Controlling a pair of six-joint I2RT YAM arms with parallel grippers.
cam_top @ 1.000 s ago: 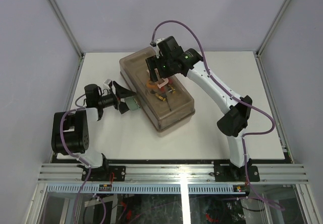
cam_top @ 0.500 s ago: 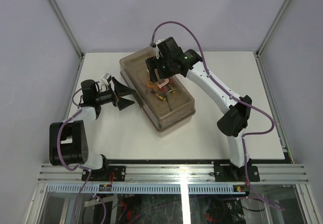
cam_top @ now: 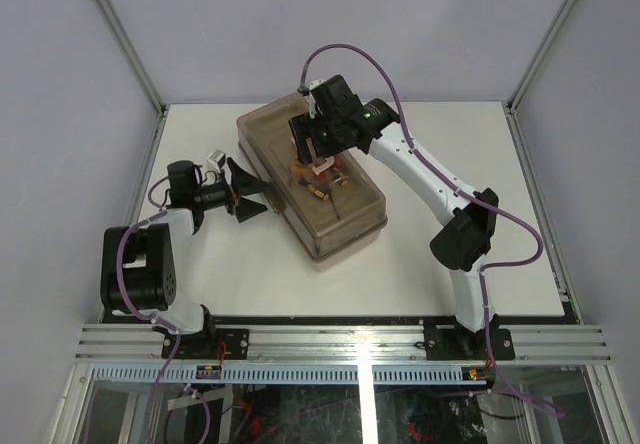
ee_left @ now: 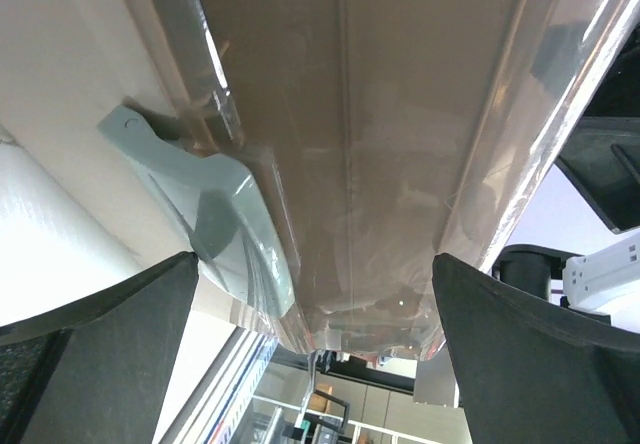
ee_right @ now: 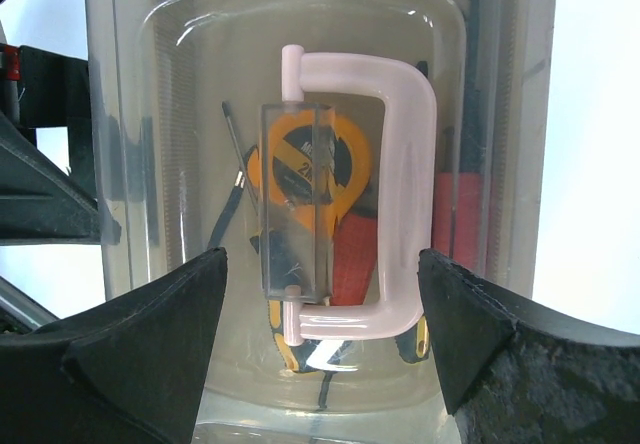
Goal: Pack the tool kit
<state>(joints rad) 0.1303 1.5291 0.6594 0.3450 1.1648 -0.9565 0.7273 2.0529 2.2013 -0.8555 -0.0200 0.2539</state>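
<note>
The tool kit is a translucent brown box (cam_top: pixel 318 204) with its lid down, lying slantwise mid-table. Through the lid I see an orange tape measure (ee_right: pixel 310 164) and red-handled tools (ee_right: pixel 455 219). A pale pink handle (ee_right: pixel 400 194) sits on the lid. My right gripper (ee_right: pixel 320 344) hovers open above it, its fingers either side of the handle and not touching it; it also shows in the top view (cam_top: pixel 316 152). My left gripper (cam_top: pixel 250 192) is open at the box's left side. The left wrist view shows a pale green latch (ee_left: pixel 200 194) on the box wall (ee_left: pixel 400 144), near the left finger (ee_left: pixel 100 334).
The white table (cam_top: pixel 470 144) stretches right of and in front of the box. The enclosure's frame posts and walls stand at the table's back corners. The left arm's base (cam_top: pixel 233 343) sits at the near left, the right arm's base (cam_top: pixel 465 314) at the near right.
My left gripper has moved slightly up along the box's left side and its arm has shifted. The right arm and the box have not moved.
</note>
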